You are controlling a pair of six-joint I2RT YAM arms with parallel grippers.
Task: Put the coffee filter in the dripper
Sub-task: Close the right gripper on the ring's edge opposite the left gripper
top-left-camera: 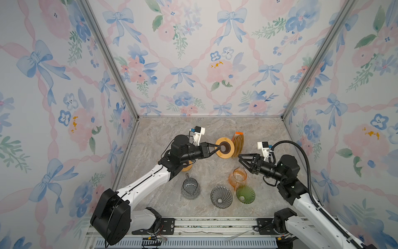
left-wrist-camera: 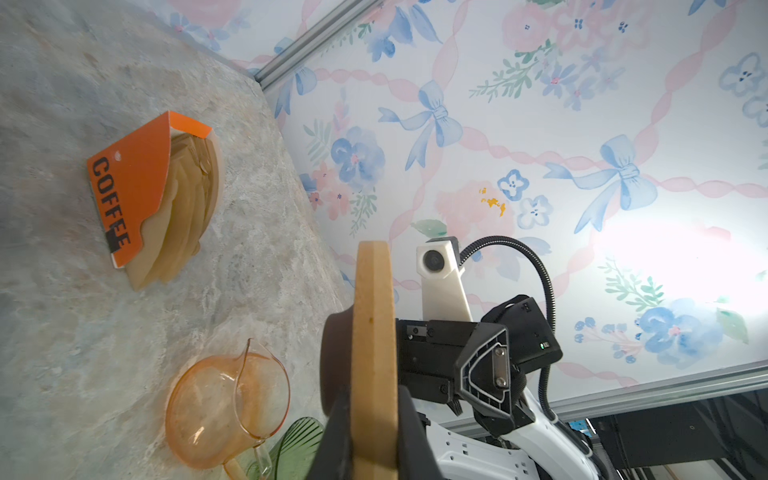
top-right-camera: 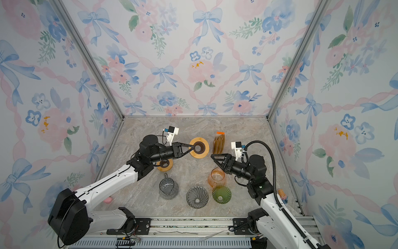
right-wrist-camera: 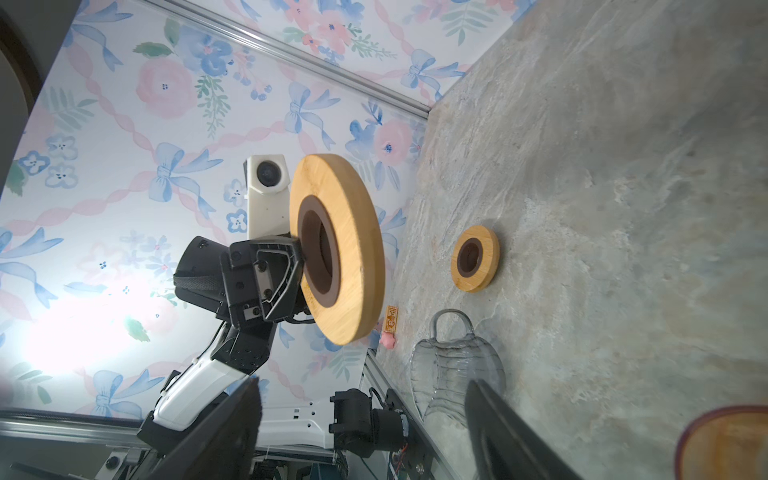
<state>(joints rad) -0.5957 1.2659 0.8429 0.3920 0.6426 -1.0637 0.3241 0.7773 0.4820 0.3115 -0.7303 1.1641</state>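
- The left gripper [top-left-camera: 219,148] is clenched on the wooden dripper ring [top-left-camera: 229,154]; it is best to hold it steady.
- The right gripper [top-left-camera: 244,163] is released; it should take the wooden ring from the left gripper.

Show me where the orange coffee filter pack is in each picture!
In a top view: filter pack, just right of the wooden ring.
In a top view: same spot.
Left wrist: in view, beyond the ring.
Right wrist: not in it.
Landmark: the ring in the left gripper, all four.
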